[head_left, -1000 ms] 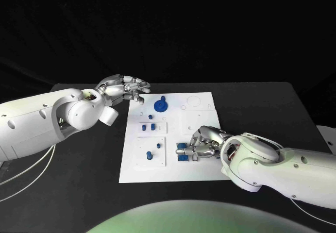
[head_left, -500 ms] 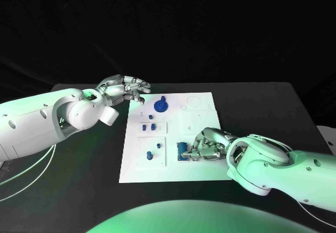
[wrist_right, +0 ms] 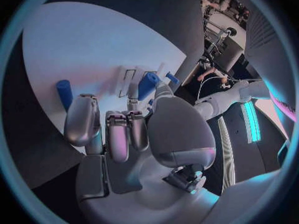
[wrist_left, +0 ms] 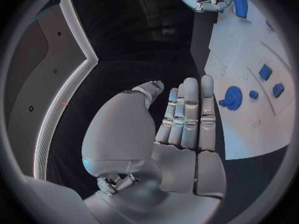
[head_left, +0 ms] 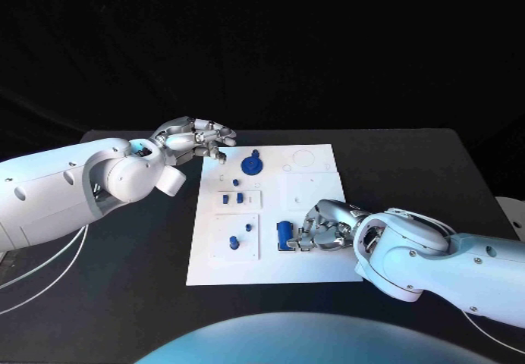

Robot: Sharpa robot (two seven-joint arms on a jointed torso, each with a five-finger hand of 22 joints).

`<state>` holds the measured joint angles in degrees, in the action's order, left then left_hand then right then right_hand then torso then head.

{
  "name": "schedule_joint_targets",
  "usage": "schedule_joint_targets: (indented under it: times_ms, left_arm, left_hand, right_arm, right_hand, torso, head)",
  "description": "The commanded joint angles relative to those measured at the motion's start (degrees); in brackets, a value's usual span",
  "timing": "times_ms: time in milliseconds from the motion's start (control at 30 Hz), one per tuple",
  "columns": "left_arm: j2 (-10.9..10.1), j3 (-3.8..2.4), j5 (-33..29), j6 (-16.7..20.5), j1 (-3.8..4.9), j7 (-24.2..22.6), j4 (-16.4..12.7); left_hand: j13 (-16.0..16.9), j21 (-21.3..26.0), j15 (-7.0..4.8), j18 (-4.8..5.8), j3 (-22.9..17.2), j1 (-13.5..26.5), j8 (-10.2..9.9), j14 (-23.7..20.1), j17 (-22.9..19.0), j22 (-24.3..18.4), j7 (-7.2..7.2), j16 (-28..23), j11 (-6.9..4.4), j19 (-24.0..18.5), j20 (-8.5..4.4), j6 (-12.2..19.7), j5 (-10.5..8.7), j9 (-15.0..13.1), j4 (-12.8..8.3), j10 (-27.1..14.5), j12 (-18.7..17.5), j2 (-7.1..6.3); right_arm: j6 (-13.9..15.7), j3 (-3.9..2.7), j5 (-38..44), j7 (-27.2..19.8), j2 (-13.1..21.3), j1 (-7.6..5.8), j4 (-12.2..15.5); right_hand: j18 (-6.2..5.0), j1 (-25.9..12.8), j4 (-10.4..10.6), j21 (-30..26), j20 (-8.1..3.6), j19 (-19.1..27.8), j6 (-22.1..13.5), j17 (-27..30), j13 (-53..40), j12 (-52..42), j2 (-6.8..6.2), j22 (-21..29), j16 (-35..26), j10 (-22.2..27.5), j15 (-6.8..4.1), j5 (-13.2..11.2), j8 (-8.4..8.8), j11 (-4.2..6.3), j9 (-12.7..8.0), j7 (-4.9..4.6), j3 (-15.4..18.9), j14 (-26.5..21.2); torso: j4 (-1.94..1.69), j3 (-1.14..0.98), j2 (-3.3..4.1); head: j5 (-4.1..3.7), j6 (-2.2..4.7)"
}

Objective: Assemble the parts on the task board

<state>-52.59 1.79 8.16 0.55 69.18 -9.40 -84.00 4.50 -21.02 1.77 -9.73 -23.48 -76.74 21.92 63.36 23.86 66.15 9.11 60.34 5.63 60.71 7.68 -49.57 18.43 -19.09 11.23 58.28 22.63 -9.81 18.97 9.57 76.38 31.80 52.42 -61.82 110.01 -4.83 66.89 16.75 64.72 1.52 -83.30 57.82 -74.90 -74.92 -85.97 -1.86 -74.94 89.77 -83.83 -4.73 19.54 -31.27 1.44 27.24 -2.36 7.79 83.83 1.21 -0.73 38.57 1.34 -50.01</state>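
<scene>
Just right of centre in the head view, a blue cylindrical part (head_left: 287, 230) rests beside the right robot hand (head_left: 323, 230) on the white task board (head_left: 317, 265). At upper left, beside the board's corner, the left robot hand (head_left: 197, 139) is kept empty with fingers loosely extended. A blue gear (head_left: 253, 164) is seated near the board's top.

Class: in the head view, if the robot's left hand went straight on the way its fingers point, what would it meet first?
Probably the blue gear on the task board; the left hand points toward that corner, though its height above is unclear.
</scene>
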Motion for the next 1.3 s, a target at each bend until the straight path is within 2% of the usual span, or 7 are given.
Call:
schedule_joint_targets:
  times_ms: [33,267,433,633,833,1100,1300]
  left_arm:
    - [0.1,-0.03,-0.2,-0.9,0.03,-0.2,-0.1]
    - [0.0,-0.03,-0.1,-0.8,0.03,0.0,-0.1]
    - [0.0,-0.02,0.0,-0.7,0.03,0.0,-0.2]
    - [-0.1,-0.02,0.0,-0.7,0.03,0.1,-0.2]
    - [-0.1,-0.02,0.0,-0.7,0.03,0.1,-0.2]
    - [-0.1,-0.01,0.0,-0.7,0.03,0.1,-0.2]
    - [-0.1,0.01,0.0,-0.7,0.02,0.0,-0.1]
  left_hand:
    - [0.1,0.3,0.24,-0.59,0.1,0.3,-0.2,0.0,0.1,-0.1,-0.03,-0.3,0.36,0.0,0.42,0.1,-0.18,-0.1,0.1,-0.1,-0.3,0.10]
    - [0.1,0.3,0.24,-0.59,0.1,0.3,-0.2,0.0,0.1,-0.1,-0.03,-0.3,0.36,0.0,0.42,0.1,-0.17,-0.1,0.2,-0.1,-0.3,0.13]
    - [0.1,0.3,0.24,-0.59,0.1,0.3,-0.2,0.0,0.1,-0.1,-0.03,-0.3,0.36,0.0,0.42,0.1,-0.17,-0.1,0.2,-0.1,-0.3,0.13]
    - [0.1,0.3,0.24,-0.59,0.1,0.3,-0.2,0.0,0.1,-0.1,-0.03,-0.3,0.36,0.0,0.42,0.1,-0.17,-0.1,0.2,-0.1,-0.3,0.13]
    - [0.1,0.3,0.24,-0.59,0.1,0.3,-0.2,0.0,0.1,-0.1,-0.03,-0.3,0.36,0.0,0.42,0.1,-0.17,-0.1,0.2,-0.1,-0.3,0.13]
    - [0.1,0.3,0.24,-0.59,0.1,0.3,-0.2,0.0,0.1,-0.1,-0.03,-0.3,0.36,0.0,0.42,0.1,-0.17,-0.1,0.2,-0.1,-0.3,0.13]
    - [0.1,0.3,0.24,-0.59,0.1,0.3,-0.2,0.0,0.1,-0.1,-0.03,-0.3,0.36,0.0,0.42,0.1,-0.17,-0.1,0.2,-0.1,-0.3,0.13]
  right_arm:
    - [-1.1,-0.02,0.2,0.2,-0.4,0.01,-0.7]
    - [-1.1,-0.02,0.0,0.0,-1.1,0.01,-1.4]
    - [-2.2,-0.02,-0.2,-0.5,-0.8,0.00,-1.1]
    - [-3.2,-0.02,-0.4,-0.9,-0.3,0.00,-0.7]
    - [-3.0,-0.02,-0.2,-0.8,-0.3,0.00,-0.6]
    - [3.0,-0.04,0.4,-2.4,1.2,-0.02,0.6]
    - [7.5,-0.13,0.7,-4.2,5.0,-1.32,2.0]
  right_hand:
    - [0.20,0.3,0.0,0.3,-0.30,-0.3,0.1,-15.1,-11.4,-0.3,0.85,-6.1,0.2,-3.8,-0.41,0.5,-0.12,0.42,0.1,0.26,0.3,6.2]
    - [0.20,0.1,0.1,0.3,-0.33,-0.3,0.3,-15.1,-11.5,-0.3,1.13,-6.1,0.2,-3.9,-0.45,0.8,-0.21,0.46,0.2,0.30,0.4,6.2]
    - [0.17,0.1,0.0,0.1,-0.37,-0.3,0.4,-15.1,-11.5,-0.3,0.39,-6.1,0.2,-3.8,-0.49,0.4,-0.24,0.49,0.4,0.34,1.2,6.2]
    - [0.13,1.9,0.0,-0.3,-0.40,-0.2,0.2,-15.1,-11.4,-0.2,-0.79,-6.1,0.2,-3.8,-0.50,-1.8,-0.17,0.49,0.8,0.33,2.3,6.2]
    - [0.14,4.7,-0.1,-0.3,-0.40,-0.2,0.2,-15.1,-11.4,-0.2,-0.95,-6.2,0.2,-3.8,-0.50,-4.3,-0.02,0.49,1.0,0.31,2.7,6.2]
    - [0.25,3.9,0.1,0.3,-0.41,-0.4,0.8,-15.1,-11.9,-0.7,-1.09,-6.5,0.2,-4.1,-0.51,-4.4,-0.38,0.54,1.5,0.41,3.6,6.2]
    - [0.18,5.1,0.0,-0.2,-0.51,-0.4,-0.1,-15.1,-11.7,-0.4,-0.92,-6.4,0.2,-4.0,-0.60,-2.7,-0.25,0.58,2.2,0.38,3.8,6.2]
  torso:
    - [-0.07,-0.03,0.04]
    - [0.01,0.03,0.01]
    - [0.06,0.02,-0.01]
    - [0.12,0.00,-0.03]
    - [0.04,-0.01,-0.04]
    - [0.09,0.01,-0.05]
    - [0.12,0.04,-0.12]
  head:
    - [0.16,0.01]
    - [0.32,0.01]
    - [0.62,0.01]
    - [0.69,0.01]
    - [0.60,0.01]
    - [0.33,0.01]
    - [-0.23,0.01]
